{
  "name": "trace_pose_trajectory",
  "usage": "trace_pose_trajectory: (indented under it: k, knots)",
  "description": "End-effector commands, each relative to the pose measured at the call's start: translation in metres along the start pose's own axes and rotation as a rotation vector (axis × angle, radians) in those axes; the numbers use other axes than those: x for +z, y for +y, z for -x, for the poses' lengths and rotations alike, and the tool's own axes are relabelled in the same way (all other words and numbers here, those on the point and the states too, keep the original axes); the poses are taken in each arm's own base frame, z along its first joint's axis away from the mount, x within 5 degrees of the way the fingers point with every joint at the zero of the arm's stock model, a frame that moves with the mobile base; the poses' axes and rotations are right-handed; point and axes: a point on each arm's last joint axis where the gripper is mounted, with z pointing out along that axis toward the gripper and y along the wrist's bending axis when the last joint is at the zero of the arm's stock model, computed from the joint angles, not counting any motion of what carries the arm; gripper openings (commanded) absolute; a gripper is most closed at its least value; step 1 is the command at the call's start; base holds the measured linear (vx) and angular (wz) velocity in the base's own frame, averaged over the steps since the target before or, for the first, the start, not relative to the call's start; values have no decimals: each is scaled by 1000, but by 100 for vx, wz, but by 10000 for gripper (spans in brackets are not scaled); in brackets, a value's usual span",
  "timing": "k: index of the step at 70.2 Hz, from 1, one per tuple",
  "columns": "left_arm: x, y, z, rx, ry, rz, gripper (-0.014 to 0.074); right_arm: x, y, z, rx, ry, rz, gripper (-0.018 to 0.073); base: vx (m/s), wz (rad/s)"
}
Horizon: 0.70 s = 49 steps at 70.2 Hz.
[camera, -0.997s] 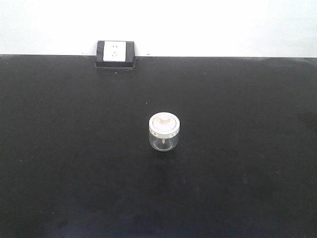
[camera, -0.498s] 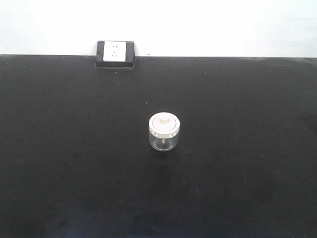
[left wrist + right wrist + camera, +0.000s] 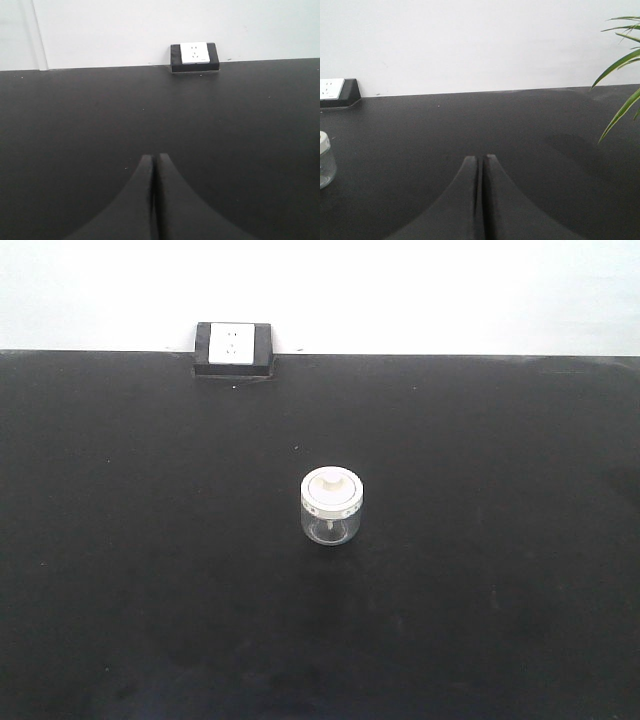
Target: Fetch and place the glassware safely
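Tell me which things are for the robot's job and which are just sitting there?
For the job:
- glass jar with its white lid
- left gripper and right gripper, both shut

Just there:
- wall socket
- plant leaves
- black table

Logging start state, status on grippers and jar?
Left gripper shut, right gripper shut, both empty. Jar upright on table, lid on, untouched. Nothing in the way.

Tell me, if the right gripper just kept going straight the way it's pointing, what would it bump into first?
Probably nothing on the table: the right gripper, shut, points over bare black surface toward the white wall. The glass jar sits well off to its left, outside that line.
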Motion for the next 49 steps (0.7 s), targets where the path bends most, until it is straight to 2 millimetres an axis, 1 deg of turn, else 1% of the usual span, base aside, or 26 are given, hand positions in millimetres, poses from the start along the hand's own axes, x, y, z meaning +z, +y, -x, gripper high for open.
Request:
trace_pose_trajectory:
  k: [1,19,49]
  knots:
    - [1,0,-2,-19,-54,-7,-7,0,0,-3,-24,-27,4,-3,0,0]
    - [1,0,-2,-19,-54,-7,-7,-1,3,-2,-30,-32,45,-3,0,0]
    - [1,0,-2,-19,-54,-7,-7,-1,3,-2,-27,-42,46,-3,0,0]
